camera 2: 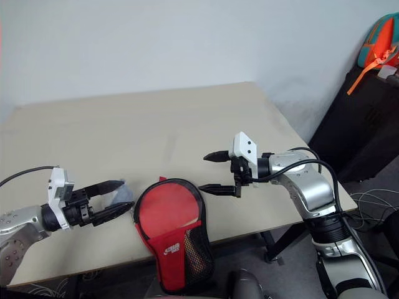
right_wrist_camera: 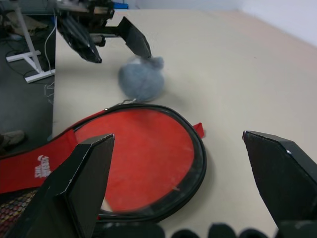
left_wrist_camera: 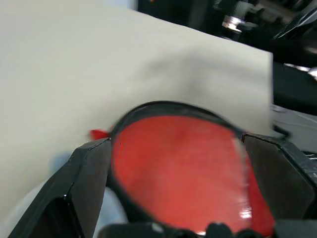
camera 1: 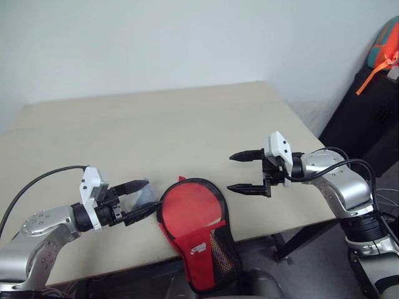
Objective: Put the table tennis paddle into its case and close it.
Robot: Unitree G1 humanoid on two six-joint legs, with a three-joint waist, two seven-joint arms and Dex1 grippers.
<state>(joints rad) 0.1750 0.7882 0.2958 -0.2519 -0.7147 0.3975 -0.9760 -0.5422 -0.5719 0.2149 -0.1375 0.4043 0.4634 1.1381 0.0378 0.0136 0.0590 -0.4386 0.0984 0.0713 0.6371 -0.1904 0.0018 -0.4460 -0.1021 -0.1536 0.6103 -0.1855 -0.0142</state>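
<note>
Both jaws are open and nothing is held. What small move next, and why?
Probably bring the right gripper down to the case's black zip rim. The case lies at the table's near edge, its narrow end overhanging; red fills its round part, and the left gripper sits open beside it.

You are looking at a plain indoor test room, lab-like: a bare beige tabletop (camera 1: pixel 156 124) set against a blank white wall (camera 1: pixel 156 37). Right of the tabletop stands a black cabinet (camera 1: pixel 368 118) topped by a teal-and-orange bag (camera 1: pixel 385 47), with loose cables (camera 2: pixel 374 202) on the grey floor below.
</note>
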